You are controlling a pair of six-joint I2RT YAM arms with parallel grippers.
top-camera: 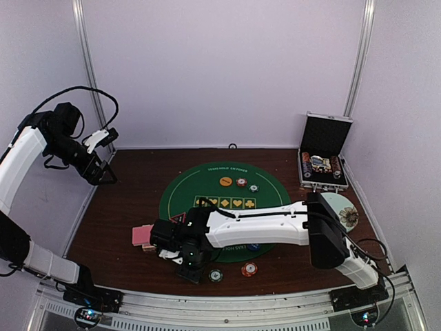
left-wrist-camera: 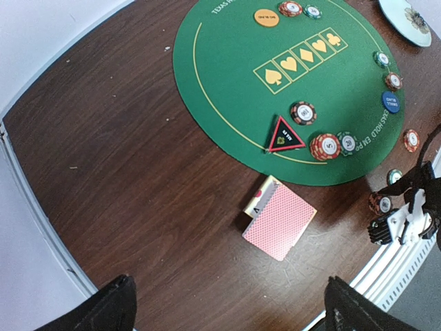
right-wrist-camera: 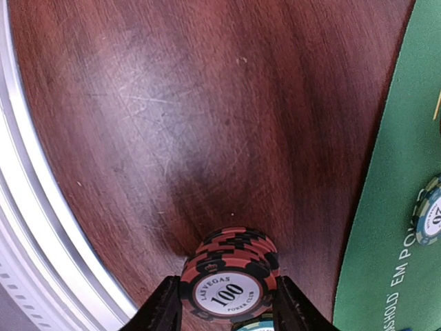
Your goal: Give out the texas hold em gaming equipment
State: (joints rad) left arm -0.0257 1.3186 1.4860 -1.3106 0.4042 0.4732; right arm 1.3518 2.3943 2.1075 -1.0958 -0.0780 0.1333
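Observation:
My right gripper (right-wrist-camera: 227,307) is shut on a short stack of red-and-black "100" poker chips (right-wrist-camera: 231,279), low over the brown table near its front edge; whether the stack touches the wood I cannot tell. In the top view that gripper (top-camera: 180,265) is front left of the green mat (top-camera: 207,181). A pink-backed card pile (left-wrist-camera: 279,221) lies on the wood left of it, an ace face peeking out. More chips (left-wrist-camera: 325,146) and a blue small-blind disc (left-wrist-camera: 391,102) lie on the mat. My left gripper (left-wrist-camera: 227,310) is open and empty, raised high at the far left (top-camera: 103,138).
A black-and-silver case (top-camera: 324,155) stands open at the back right, with chips inside. A pale floral plate (top-camera: 342,210) lies right of the mat. A triangular marker (left-wrist-camera: 284,135) and an orange disc (left-wrist-camera: 267,18) lie on the mat. Loose green (top-camera: 216,275) and red (top-camera: 249,269) chips lie at the front.

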